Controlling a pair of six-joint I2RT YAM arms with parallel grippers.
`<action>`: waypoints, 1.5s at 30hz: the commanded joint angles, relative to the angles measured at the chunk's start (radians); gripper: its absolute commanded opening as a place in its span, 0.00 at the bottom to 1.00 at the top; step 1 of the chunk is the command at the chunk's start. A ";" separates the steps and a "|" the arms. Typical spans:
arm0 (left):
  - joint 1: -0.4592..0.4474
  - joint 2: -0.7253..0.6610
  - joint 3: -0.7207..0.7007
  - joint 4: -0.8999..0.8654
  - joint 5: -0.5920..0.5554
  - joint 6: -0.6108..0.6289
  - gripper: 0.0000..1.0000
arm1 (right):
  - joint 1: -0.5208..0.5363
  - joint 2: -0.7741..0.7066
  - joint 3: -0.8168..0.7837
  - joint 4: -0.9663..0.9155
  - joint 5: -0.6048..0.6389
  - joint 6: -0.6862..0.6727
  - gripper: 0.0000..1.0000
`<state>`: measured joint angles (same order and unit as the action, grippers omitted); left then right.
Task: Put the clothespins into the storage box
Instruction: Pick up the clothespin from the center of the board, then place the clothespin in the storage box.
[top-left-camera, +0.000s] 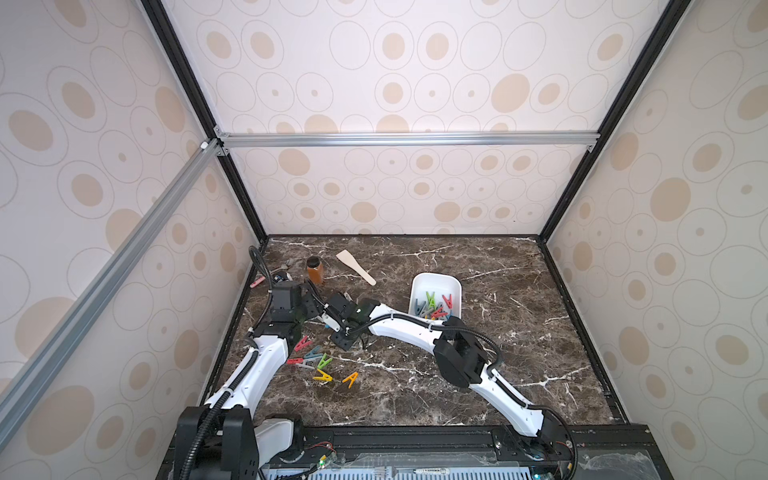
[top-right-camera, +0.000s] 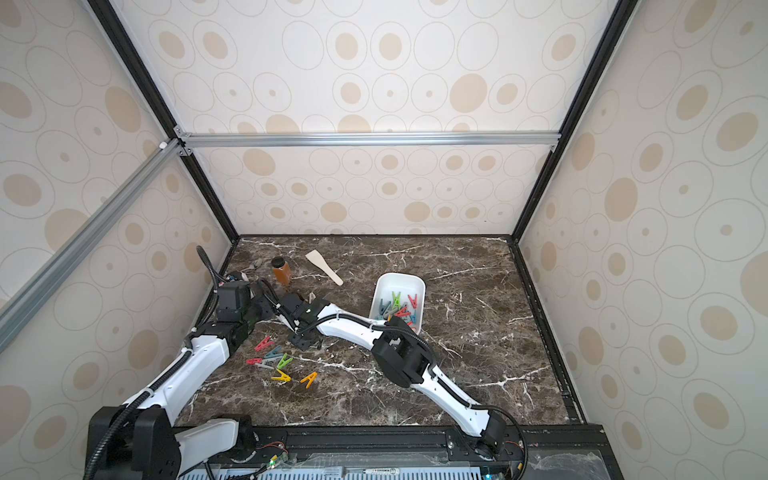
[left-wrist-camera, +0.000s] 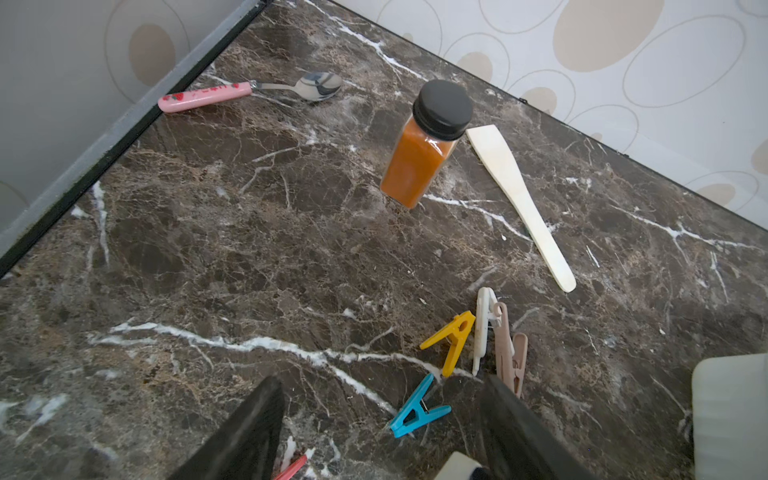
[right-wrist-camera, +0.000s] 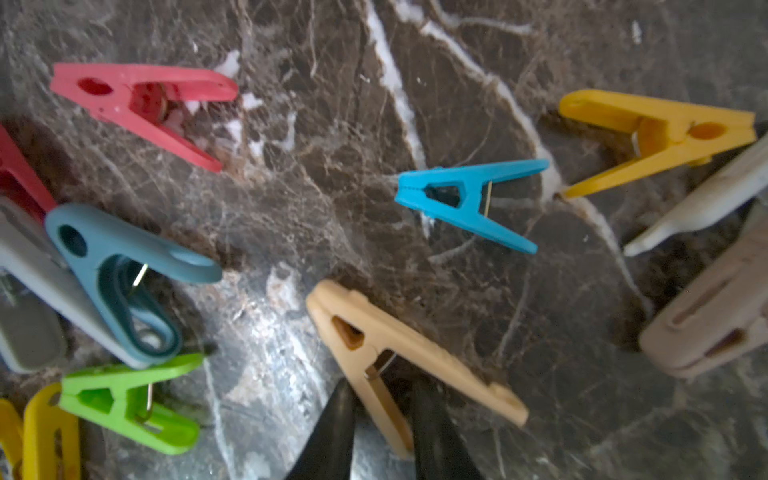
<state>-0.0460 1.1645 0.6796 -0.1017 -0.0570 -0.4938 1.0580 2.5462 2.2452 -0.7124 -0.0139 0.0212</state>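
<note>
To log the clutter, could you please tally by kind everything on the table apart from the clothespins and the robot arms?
Spoon: 1
Jar: 1
Spatula: 1
Box: 1
Total: 4

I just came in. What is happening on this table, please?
A two-arm robot is moving clothespins from the marble table into the white storage box, which already holds several. The right hand is down at the table, its fingers closing around one leg of a tan clothespin that lies flat. The left hand hangs open near a blue clothespin, holding nothing.
</note>
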 joint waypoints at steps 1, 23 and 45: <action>-0.009 -0.012 0.023 -0.036 0.029 0.025 0.74 | 0.017 0.028 0.002 -0.013 -0.012 -0.057 0.15; -0.529 0.064 0.040 0.165 -0.061 0.163 0.73 | -0.353 -0.892 -0.959 0.244 0.060 0.526 0.00; -0.718 0.234 0.125 0.135 -0.147 0.231 0.73 | -0.436 -0.683 -0.728 0.001 0.226 0.439 0.40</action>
<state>-0.7692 1.4208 0.7601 0.0647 -0.1505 -0.2928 0.5678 1.9247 1.4925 -0.6315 0.1406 0.4839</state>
